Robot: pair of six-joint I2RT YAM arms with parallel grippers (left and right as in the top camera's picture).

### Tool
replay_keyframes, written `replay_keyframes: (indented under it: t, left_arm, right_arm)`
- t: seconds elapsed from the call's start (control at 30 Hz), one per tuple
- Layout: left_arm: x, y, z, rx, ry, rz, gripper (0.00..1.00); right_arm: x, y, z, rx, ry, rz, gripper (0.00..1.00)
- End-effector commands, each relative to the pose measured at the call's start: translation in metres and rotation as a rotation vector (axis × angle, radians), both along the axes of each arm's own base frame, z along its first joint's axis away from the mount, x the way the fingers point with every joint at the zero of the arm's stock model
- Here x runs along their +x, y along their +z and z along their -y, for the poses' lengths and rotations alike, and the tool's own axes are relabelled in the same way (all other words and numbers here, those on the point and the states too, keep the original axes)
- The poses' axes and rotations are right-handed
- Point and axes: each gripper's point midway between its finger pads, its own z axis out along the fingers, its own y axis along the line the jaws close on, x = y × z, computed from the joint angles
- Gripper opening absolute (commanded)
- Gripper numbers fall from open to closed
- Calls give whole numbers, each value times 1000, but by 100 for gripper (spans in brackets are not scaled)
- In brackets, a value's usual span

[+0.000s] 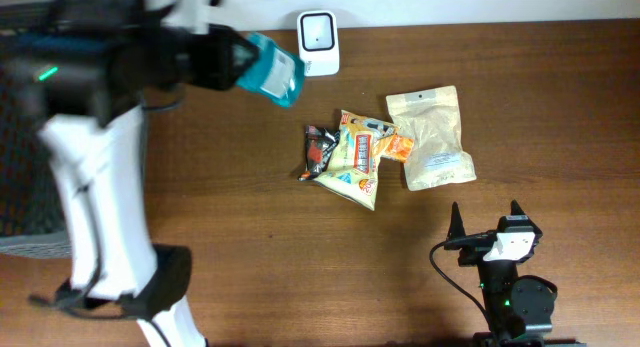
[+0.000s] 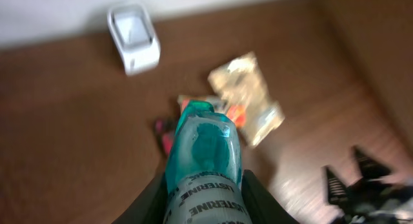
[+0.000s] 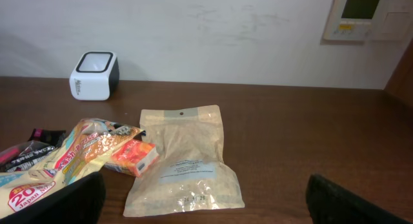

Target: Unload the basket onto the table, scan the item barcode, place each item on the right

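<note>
Overhead, the brown table [image 1: 250,247] has a tan pouch [image 1: 432,137] right of its middle, a heap of snack bags [image 1: 352,159] just left of the pouch, and a white scanner [image 1: 318,42] at the far edge. The left gripper [image 1: 238,62] is closed around a teal bottle [image 1: 275,72] and holds it above the table, just left of the scanner. The right gripper [image 1: 485,215] is at the near right, jaws wide apart and holding nothing.

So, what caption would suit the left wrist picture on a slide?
The left hand grips a teal mouthwash bottle over the table, snack packets and white scanner beyond.
</note>
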Motion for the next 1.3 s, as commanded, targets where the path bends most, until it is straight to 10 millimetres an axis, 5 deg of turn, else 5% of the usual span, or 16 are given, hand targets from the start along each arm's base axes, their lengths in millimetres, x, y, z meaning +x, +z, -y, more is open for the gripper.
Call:
replay_keyframes:
  t: [0.0,0.1,0.2,0.37,0.47,0.5,0.57,0.7,0.9,0.97,1.07,1.1,1.27]
  left_arm:
    - [34,-78,15,161,24,-149,4]
    - [56,-147,35,264,5,-255,2]
    - [82,-208,28,421,121,-316,2]
    - [92,-252,34,425,161,-399,5]
    - [93,-267,34,427,179,-434,16]
    - [93,-267,34,427,179,-433,29]
    - [95,-263,35,421,181,-422,58]
    - [95,-224,31,390,195,-358,90]
    - [73,-96,-5,278,262,-129,96]
    - [60,-62,-18,255,280,-56,86]
    - [41,-24,-41,252,297,31,34]
    - [31,-19,-53,260,322,22,4]
    - [-23,-59,-79,371,335,-186,0]
  right_arm:
    - [0,-3,3,4,-15,-5,98]
    - [0,-3,3,4,-15,-5,98]
    - [0,-3,3,4,-15,-5,98]
    - [0,-3,3,4,-15,-5,98]
    - [0,-3,3,4,-15,-5,98]
    - [0,-3,3,4,-15,-5,98]
    - [0,-3,3,4,-15,-5,98]
    - [0,-3,3,4,-15,-5,99]
    - [0,-3,3,4,-15,-5,98]
    - [0,-3,3,4,-15,-5,98]
    - [0,-3,3,4,-15,-5,98]
    - [0,-3,3,4,-14,-5,98]
    - [0,-3,3,4,-14,-5,99]
